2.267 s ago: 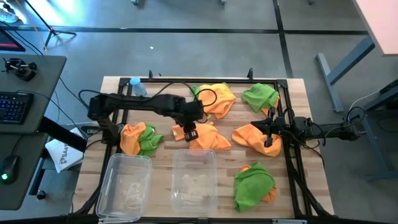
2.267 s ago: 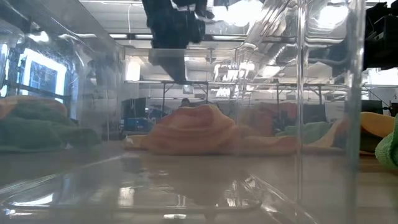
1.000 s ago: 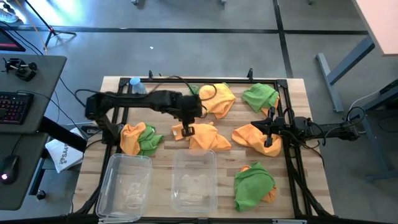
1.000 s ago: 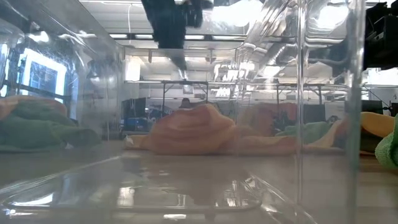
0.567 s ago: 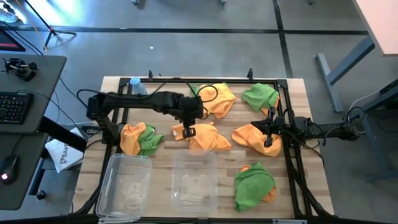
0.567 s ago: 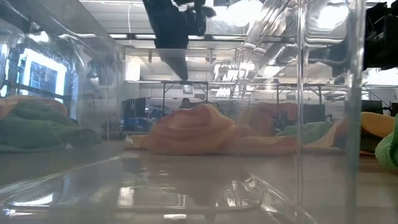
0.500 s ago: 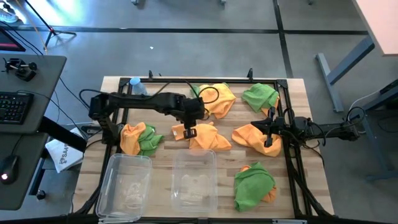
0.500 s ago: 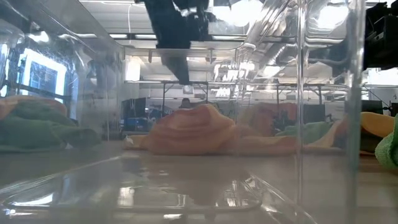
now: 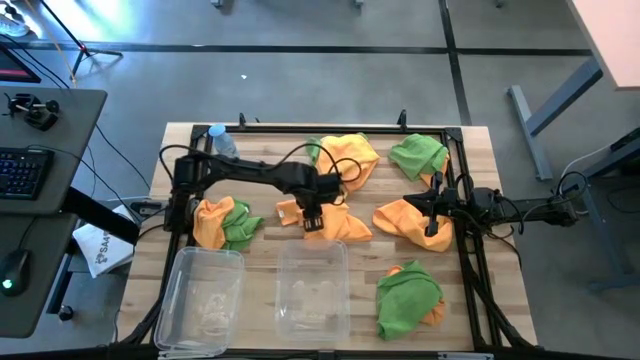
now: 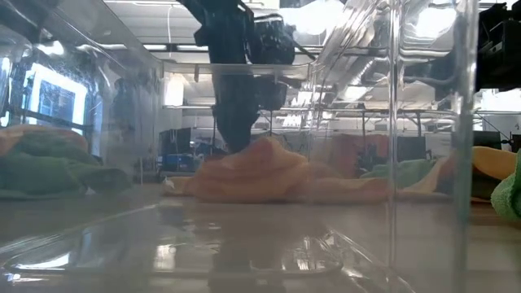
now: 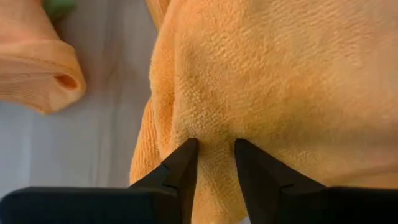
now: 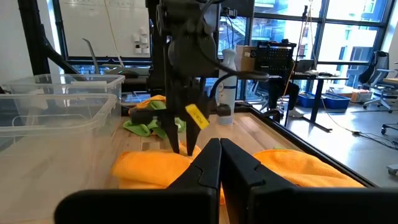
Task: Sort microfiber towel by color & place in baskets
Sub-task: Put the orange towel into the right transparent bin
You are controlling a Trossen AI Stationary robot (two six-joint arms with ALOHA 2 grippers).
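Several crumpled microfiber towels lie on the wooden table: orange ones (image 9: 347,160) (image 9: 405,222), green ones (image 9: 418,155) (image 9: 408,298), and an orange-and-green heap (image 9: 222,222). My left gripper (image 9: 311,217) stands open, pointing down onto the middle orange towel (image 9: 335,225). That towel fills the left wrist view (image 11: 280,81). Two clear baskets (image 9: 203,295) (image 9: 312,288) stand at the near edge. My right gripper (image 9: 432,218) waits shut above the right orange towel (image 12: 292,163). My left gripper comes from above, pointing steeply down. Its two fingertips (image 11: 186,152) dent the top of the middle orange towel's hump (image 11: 211,134), with a narrow ridge of cloth between them. The towel lies crumpled on the table.
A small clear water bottle (image 9: 218,138) stands at the table's far left corner. A white packet (image 9: 100,248) lies off the table's left edge, beside a desk with a keyboard (image 9: 25,170). Bare wood shows between the baskets and the towels.
My left gripper has come down from above the table onto the middle orange towel, shifting a little toward the near edge and the right. The towels and baskets lie as before.
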